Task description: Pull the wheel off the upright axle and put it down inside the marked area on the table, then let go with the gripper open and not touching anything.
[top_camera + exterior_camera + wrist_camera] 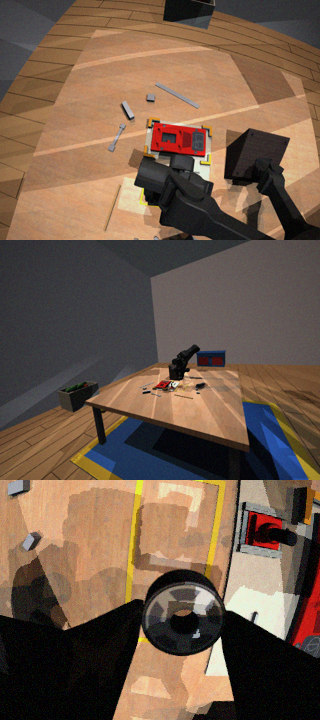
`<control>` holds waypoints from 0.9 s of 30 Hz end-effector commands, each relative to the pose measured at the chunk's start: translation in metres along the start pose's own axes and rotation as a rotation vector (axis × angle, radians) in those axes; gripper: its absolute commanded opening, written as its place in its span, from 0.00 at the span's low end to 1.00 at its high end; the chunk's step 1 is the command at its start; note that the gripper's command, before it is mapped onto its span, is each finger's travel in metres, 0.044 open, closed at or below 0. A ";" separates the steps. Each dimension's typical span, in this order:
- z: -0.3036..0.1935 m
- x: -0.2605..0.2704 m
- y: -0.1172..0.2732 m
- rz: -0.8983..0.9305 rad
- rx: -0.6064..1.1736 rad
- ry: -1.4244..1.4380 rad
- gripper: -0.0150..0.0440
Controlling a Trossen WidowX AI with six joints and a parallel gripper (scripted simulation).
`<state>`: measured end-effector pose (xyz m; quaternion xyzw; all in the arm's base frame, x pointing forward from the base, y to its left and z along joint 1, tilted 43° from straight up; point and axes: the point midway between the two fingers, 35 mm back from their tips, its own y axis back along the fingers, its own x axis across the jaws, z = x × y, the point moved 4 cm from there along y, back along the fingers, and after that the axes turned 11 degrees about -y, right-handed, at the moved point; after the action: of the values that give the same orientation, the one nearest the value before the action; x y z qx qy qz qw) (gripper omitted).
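My gripper (183,613) is shut on the black wheel (159,622). In the wrist view its two dark fingers press the wheel from both sides, and the hub hole faces the camera. The wheel is off the upright axle (281,534) (172,385), which stands bare on a small red base in a grey frame. The wheel appears in front of the lower part of the marked area, a yellow outline (134,540) (141,200); its height above the table is hard to tell. In the top view the arm hides the wheel, fingers and axle.
A red plate (186,140) (162,385) lies on the white board between corner brackets, beside the axle. Grey bars and small blocks lie beyond it. A thin wooden stick (112,207) (184,396) lies near the marked area. A dark box (263,152) stands to the right.
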<state>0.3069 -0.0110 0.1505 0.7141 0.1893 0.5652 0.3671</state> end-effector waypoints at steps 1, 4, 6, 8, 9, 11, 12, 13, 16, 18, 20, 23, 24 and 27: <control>-0.006 0.003 -0.002 0.003 0.007 -0.007 0.25; -0.006 0.003 -0.006 0.003 0.007 -0.007 0.25; -0.006 0.003 -0.012 0.003 0.007 -0.007 0.25; -0.006 0.004 -0.017 0.004 0.007 -0.006 0.25; -0.006 0.004 -0.019 0.004 0.007 -0.006 0.25; -0.006 0.004 -0.022 0.004 0.007 -0.006 0.25; -0.006 0.004 -0.024 0.004 0.007 -0.006 0.25; -0.005 0.003 -0.026 0.003 0.007 -0.006 0.25; -0.004 0.003 -0.040 0.002 0.007 -0.006 0.25; -0.003 0.003 -0.051 0.001 0.007 -0.006 0.25; -0.003 0.003 -0.063 0.002 0.007 -0.006 0.25; -0.004 0.004 -0.080 0.003 0.007 -0.006 0.25; -0.004 0.004 -0.086 0.004 0.007 -0.006 0.25; -0.006 0.004 -0.102 0.007 0.007 -0.006 0.25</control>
<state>0.3180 0.0492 0.0915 0.7154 0.1864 0.5664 0.3641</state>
